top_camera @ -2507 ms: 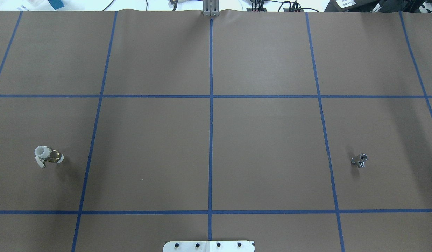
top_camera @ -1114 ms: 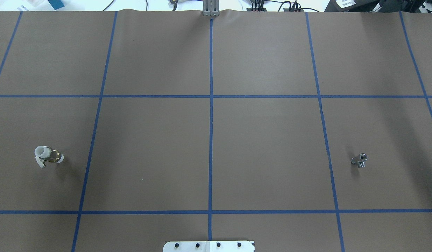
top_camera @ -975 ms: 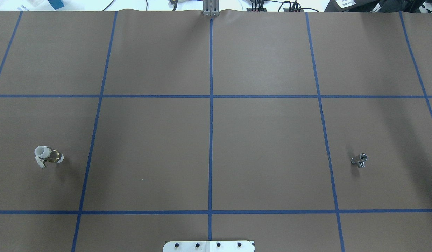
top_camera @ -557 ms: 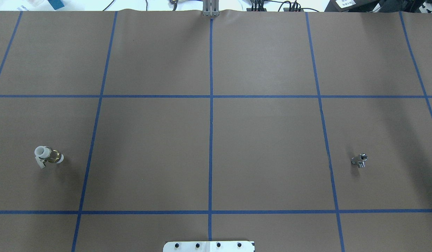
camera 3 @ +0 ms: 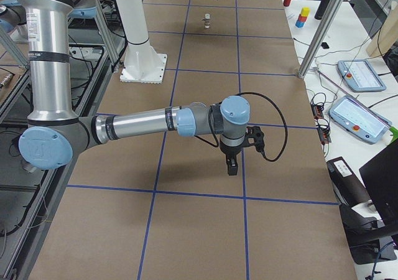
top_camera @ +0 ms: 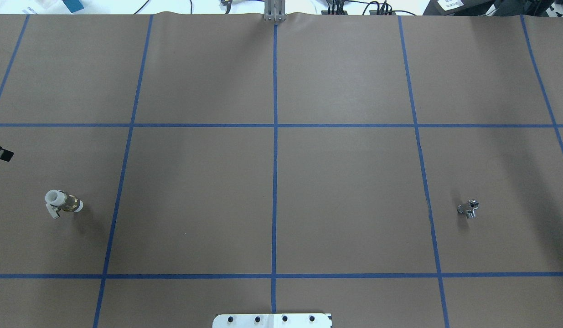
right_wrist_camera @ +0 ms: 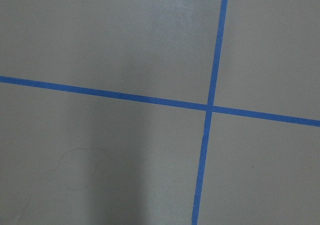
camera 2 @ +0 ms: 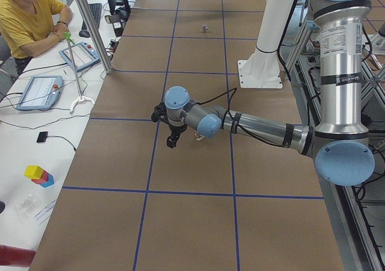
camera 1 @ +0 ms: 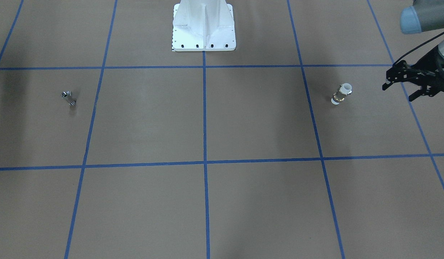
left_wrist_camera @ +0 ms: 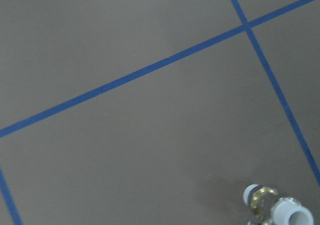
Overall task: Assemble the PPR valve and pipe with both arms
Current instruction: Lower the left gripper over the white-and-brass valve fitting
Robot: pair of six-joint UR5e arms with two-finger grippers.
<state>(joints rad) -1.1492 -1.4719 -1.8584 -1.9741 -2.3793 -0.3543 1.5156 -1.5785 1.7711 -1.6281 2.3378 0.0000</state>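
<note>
Valve: the short white plastic PPR valve with a brass middle band (camera 1: 341,93) stands on end on the robot's left half of the bench, with nothing touching it.
Pipe: the small shiny silver metal pipe stub (camera 1: 68,98) rests on the right half, well apart from the valve.
Left tool: the black two-finger left tool (camera 1: 397,93) is released with its fingers spread, near the valve's outer side but apart from it.
Right tool: the black right tool (camera 3: 231,165) points down over the bench; it is released.
Bench: a brown paper-covered bench (top_camera: 194,182) with a blue tape grid.

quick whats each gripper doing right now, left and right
left gripper: open, holding nothing, apart from the PPR valve
right gripper: open, holding nothing
</note>
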